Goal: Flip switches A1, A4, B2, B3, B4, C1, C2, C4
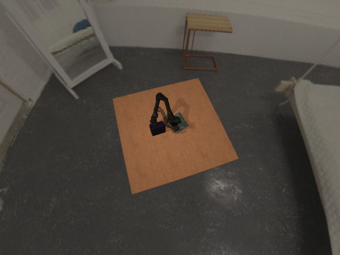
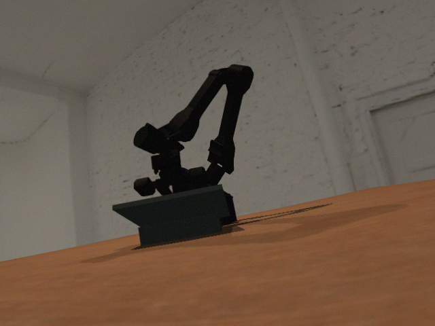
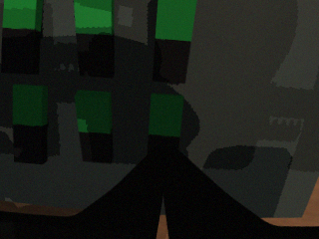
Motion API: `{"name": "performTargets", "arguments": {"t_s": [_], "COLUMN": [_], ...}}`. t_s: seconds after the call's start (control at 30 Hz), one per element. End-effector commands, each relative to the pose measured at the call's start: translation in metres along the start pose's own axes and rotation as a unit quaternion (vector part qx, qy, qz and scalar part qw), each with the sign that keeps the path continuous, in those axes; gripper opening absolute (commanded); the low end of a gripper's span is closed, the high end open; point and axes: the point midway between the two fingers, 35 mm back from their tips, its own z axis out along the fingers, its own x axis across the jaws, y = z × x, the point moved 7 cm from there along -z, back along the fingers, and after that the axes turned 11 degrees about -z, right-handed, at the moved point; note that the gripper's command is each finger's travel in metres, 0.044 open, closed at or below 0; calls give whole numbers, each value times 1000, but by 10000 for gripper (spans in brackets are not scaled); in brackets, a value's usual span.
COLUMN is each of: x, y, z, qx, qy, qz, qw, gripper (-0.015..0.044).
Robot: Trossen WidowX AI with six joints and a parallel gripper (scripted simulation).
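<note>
The switch panel (image 1: 184,126) (image 2: 182,212) (image 3: 234,75) is a dark grey slab with green and black rockers. The wrist view shows two rows of three switches, the upper row cut by the frame edge. Each has its green part toward the top and its black part toward the bottom. My gripper (image 3: 163,155) is shut and empty, its fingertips over the black end of the bottom-right switch (image 3: 166,115). Whether they touch it, I cannot tell. The tips cover part of that black end. The printed labels are not legible, and shadow obscures which ends are raised.
The arm's dark base block (image 1: 158,129) stands beside the panel on the wooden square (image 1: 175,161). In the exterior view the arm arches above and behind the panel's edge. A mirror (image 1: 79,46), a small side table (image 1: 208,22) and a bed (image 1: 324,115) stand farther away.
</note>
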Motion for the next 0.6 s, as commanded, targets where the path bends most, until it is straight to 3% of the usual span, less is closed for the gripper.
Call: {"name": "performTargets", "arguments": {"t_s": [0.0,0.57], "x": [1,-1], "y": [-1,1], "z": [2,-4], "qx": [1,2], "qy": [3,-1], "qz": [2,0], "qw": [1000,1000], "gripper": [0,0]}}
